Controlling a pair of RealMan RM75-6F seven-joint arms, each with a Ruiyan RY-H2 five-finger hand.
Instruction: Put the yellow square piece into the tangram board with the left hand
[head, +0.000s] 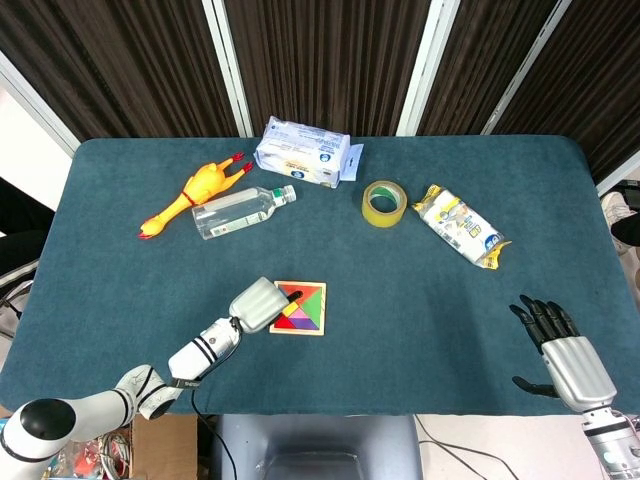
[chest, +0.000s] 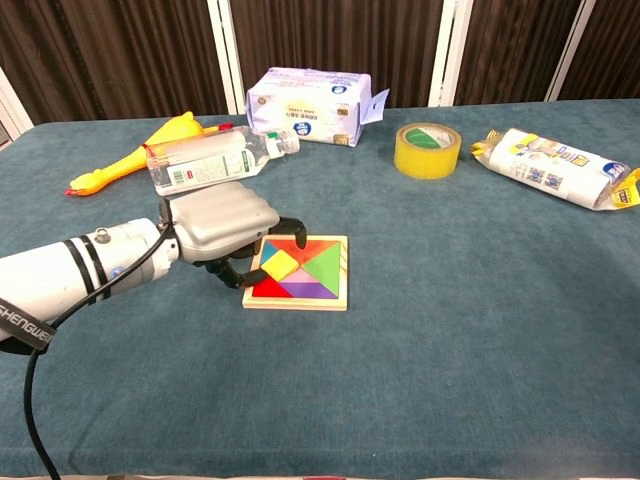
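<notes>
Left hand (chest: 222, 225) | we see fingers curled over tangram board (chest: 298, 273) edge, grip unclear | yellow square piece (chest: 281, 264) seated in board

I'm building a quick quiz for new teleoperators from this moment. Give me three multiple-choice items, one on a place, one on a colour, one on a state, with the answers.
1. Where does the tangram board lie?
A. Beside the left hand
B. Under the tape roll
C. On the tissue pack

2. What colour is the square piece in the board?
A. Green
B. Yellow
C. Purple

3. How is the water bottle?
A. Upright
B. Held by the right hand
C. Lying on its side

Answers:
1. A, the board sits on the table with the left hand at its left edge.
2. B, the chest view shows the square yellow among red, green and purple pieces.
3. C, it lies flat near the rubber chicken, far from the right hand.
</notes>
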